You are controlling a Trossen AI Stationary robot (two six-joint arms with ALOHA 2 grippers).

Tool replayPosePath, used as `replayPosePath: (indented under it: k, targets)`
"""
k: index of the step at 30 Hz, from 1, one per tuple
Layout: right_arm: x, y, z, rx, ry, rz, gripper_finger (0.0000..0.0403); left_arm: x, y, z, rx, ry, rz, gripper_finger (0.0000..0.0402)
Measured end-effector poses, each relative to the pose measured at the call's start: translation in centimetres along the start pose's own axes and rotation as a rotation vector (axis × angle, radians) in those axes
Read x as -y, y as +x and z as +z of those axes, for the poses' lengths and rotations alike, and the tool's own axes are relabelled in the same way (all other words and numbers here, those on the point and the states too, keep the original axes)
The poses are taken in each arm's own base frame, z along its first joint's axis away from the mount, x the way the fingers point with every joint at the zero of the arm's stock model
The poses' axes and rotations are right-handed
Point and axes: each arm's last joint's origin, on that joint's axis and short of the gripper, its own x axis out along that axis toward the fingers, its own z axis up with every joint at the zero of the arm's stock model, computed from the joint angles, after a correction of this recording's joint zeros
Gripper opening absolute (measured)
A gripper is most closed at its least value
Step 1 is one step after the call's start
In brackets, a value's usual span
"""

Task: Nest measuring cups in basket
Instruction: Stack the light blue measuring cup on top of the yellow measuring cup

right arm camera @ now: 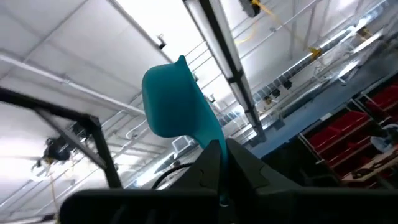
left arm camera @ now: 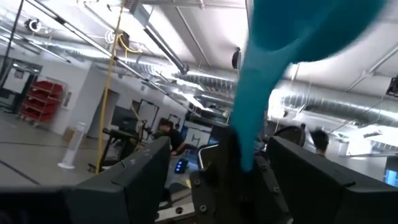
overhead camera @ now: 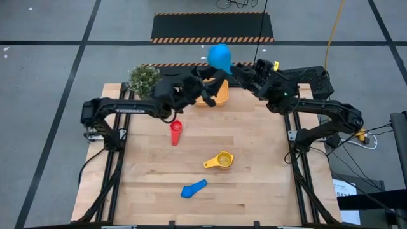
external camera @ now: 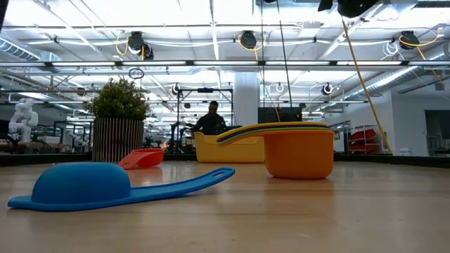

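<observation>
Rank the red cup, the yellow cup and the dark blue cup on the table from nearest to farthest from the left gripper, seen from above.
From the left gripper, by the basket:
1. Red cup, just below it.
2. Yellow cup, mid-table.
3. Dark blue cup, toward the table's near edge.

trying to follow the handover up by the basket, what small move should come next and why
Probably the left gripper should close: its fingers stand open around the large light blue plastic measuring cup, whose handle the shut right gripper pinches, above the orange-yellow plastic basket.
</observation>
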Motion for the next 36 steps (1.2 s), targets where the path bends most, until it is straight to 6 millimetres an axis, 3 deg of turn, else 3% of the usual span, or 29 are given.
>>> replayPosePath:
  k: [6, 9, 22, 28, 36]
  targets:
    - [-0.4, -0.1, 0.7, -0.006, -0.065, 0.027, 0.0, 0.5, 1.4, -0.8, 0.051, -0.039, -0.01, 0.027]
    - [-0.5, -0.2, 0.9, -0.021, -0.072, 0.036, 0.0, 0.8, 1.6, -0.7, 0.067, -0.038, 0.002, 0.025]
    - [0.2, -0.3, 0.5, -0.078, -0.062, -0.032, 0.0, 0.5, 1.7, -0.6, 0.062, 0.033, -0.012, 0.0108]
    - [0.4, -0.4, 0.8, -0.075, -0.049, -0.045, 0.0003, -0.1, 1.8, -0.7, 0.041, 0.08, 0.0, 0.0014]
    - [1.4, -1.2, 1.9, -0.147, 0.17, -0.159, 0.0045, -1.0, 1.8, -0.2, -0.062, 0.118, 0.04, 0.0007]
